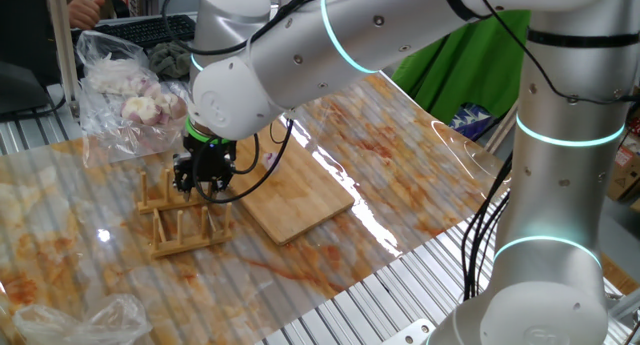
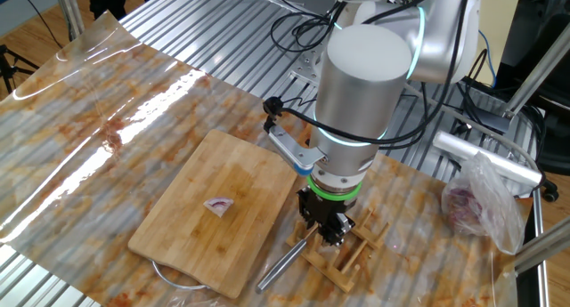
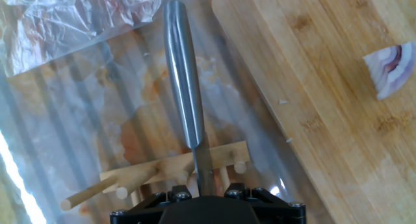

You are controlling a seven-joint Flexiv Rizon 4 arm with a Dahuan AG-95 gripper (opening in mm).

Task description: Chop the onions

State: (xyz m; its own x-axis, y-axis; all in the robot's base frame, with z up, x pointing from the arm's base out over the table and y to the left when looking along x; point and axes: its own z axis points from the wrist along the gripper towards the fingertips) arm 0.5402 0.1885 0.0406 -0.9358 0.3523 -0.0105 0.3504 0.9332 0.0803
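Observation:
A small pinkish-purple and white onion chunk lies near the middle of the wooden board; it also shows at the right edge of the hand view. A knife with a steel handle rests on a small wooden rack, its handle pointing toward the board's edge. My gripper is low over the rack, and the knife's narrow neck runs straight between the jaws. The fingertips are hidden, so I cannot tell whether they clamp it. In the one fixed view the gripper sits on the rack.
A clear plastic bag of whole onions lies behind the rack, and shows at the table's right end in the other fixed view. Crumpled plastic lies at the near left corner. A glossy plastic sheet covers the table.

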